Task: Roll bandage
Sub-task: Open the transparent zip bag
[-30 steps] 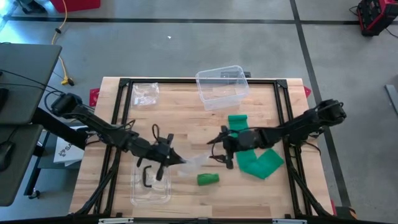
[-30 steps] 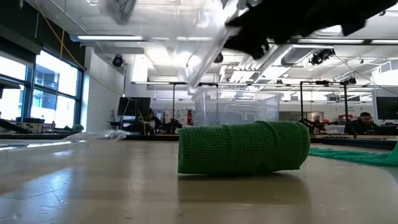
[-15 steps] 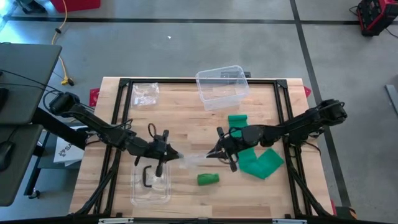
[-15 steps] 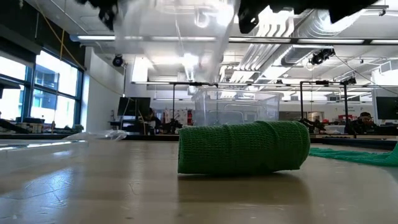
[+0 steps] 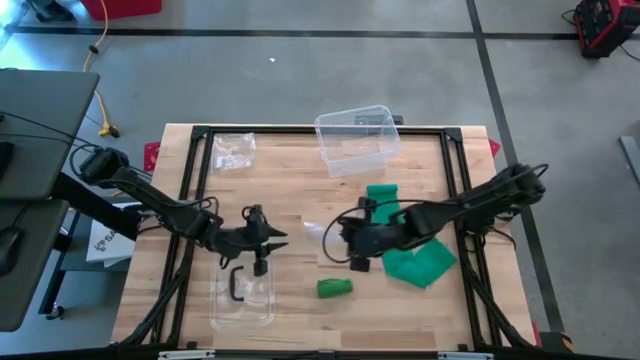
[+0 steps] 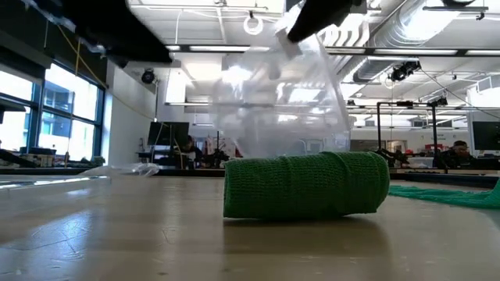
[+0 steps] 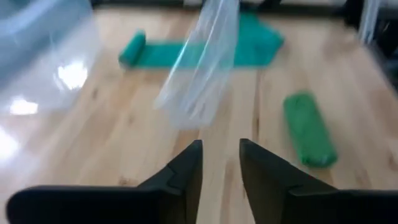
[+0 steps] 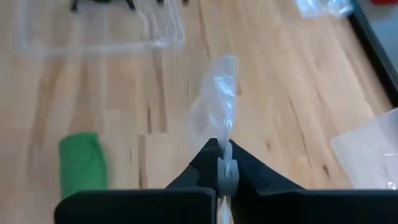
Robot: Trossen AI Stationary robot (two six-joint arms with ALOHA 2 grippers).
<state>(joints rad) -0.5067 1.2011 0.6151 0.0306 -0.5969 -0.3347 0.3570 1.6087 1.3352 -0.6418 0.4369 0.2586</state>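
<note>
Handed over: clear plastic bag now hangs pinched only in the right gripper, fingers pressed together on its edge above the counter. Left gripper has let go, fingers slightly spread and empty, just beside the bag. Rolled green bandage lies on the counter below; likely next into the bag. Loose green bandage lies unrolled near the right arm.

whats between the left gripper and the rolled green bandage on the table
Only bare wooden table. In the high view nothing sits between the left gripper and the rolled green bandage; the clear plastic bag hangs off to the side, pinched in the right gripper.
</note>
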